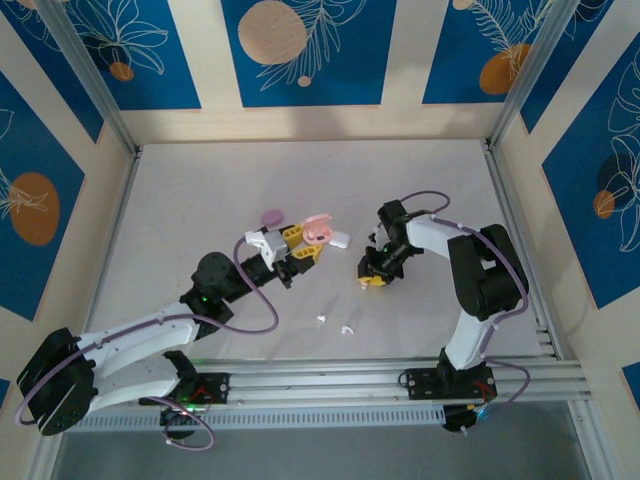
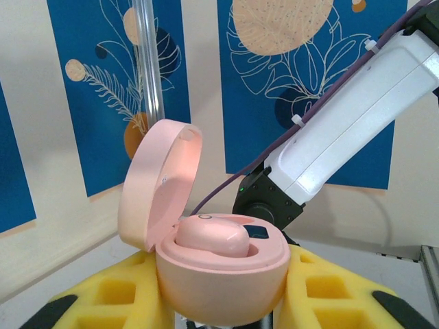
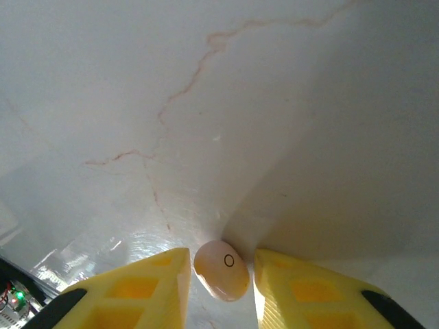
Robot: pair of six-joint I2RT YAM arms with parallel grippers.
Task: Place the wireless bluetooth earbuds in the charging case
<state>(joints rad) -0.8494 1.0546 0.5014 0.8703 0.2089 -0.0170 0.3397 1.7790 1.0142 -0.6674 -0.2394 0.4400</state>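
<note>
My left gripper (image 2: 223,301) is shut on the base of a pink charging case (image 2: 223,271) and holds it upright above the table. The round lid (image 2: 159,181) stands open to the back. One pink earbud (image 2: 209,237) lies seated in the case, and a dark empty socket (image 2: 257,232) shows beside it. In the top view the case (image 1: 318,228) sits at the tip of the left gripper (image 1: 305,250). My right gripper (image 1: 374,276) points down at the table. A second pink earbud (image 3: 221,270) lies on the table between its yellow fingers (image 3: 154,288), with a thin gap on each side.
A lilac case (image 1: 271,216) lies behind the left gripper and a white case (image 1: 338,240) just right of the pink one. Two small white earbuds (image 1: 321,319) (image 1: 346,328) lie near the front edge between the arms. Walls enclose the table on three sides.
</note>
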